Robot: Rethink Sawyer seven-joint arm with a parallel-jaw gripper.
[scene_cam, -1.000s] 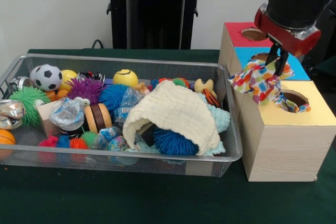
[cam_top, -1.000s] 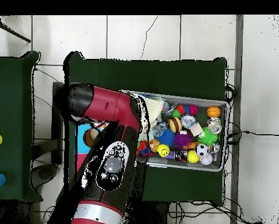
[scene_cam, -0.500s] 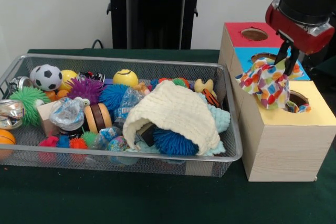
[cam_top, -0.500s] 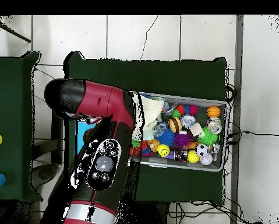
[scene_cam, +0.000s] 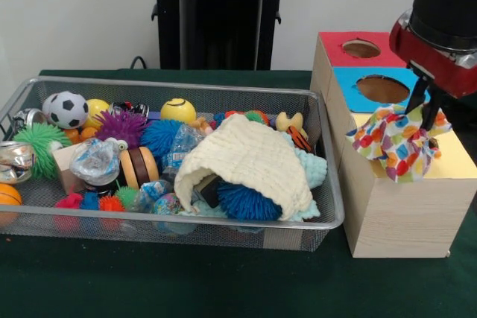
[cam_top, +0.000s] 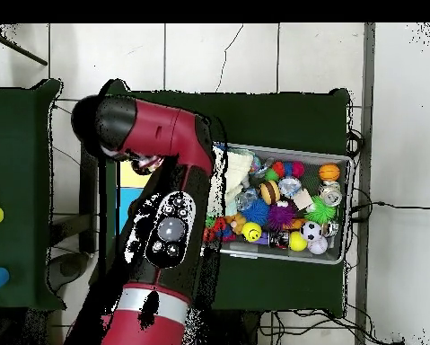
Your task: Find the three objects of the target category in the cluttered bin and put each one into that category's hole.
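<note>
The cloth point(scene_cam: 399, 141) is gripped by the closed gripper point(scene_cam: 425, 108) and hangs over the yellow box point(scene_cam: 406, 199); its hole is probably hidden under it.

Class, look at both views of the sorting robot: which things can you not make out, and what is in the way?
- Yellow box's hole: front view, the colourful cloth held by the gripper covers it.
- The three boxes: overhead view, the red arm hides nearly all of them.
- Whatever lies under the cream cloth in the wire bin: front view, a blue spiky ball and a dark object poke out.
- Arm above the gripper: front view, cut off by the top edge.
</note>
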